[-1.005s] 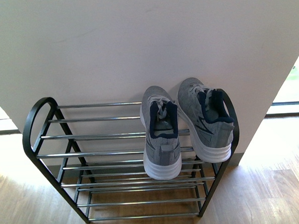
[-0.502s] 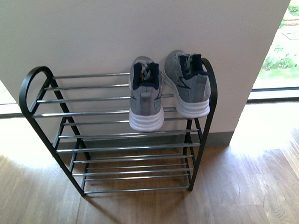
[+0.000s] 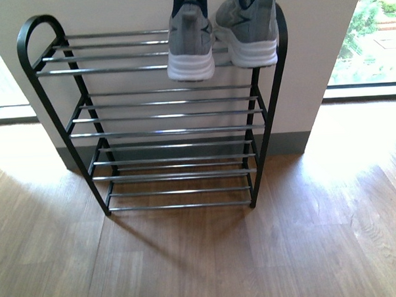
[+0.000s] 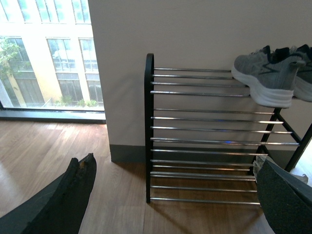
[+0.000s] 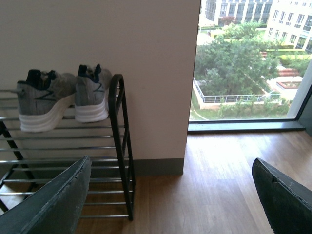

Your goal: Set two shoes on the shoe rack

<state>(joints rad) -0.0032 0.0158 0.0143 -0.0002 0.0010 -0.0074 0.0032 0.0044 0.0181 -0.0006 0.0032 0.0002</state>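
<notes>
Pulling back: the shoe rack [image 3: 164, 131] is climbing the front view, with the 2 shoes [image 3: 189, 47] sitting on its top tier at the frame's upper edge. I am holding the left gripper [image 4: 175, 163] and right gripper [image 5: 170, 163] spread and empty, aiming for a slow, straight retreat.

Wood floor [image 3: 268, 250], white wall [image 5: 122, 39], window [image 5: 287, 73] w/ trees [image 5: 234, 58] outside.

Broad black fingers [image 4: 63, 204] (grainy, tapered) — on left gripper [image 4: 173, 163] and right gripper [image 5: 170, 162].
</notes>
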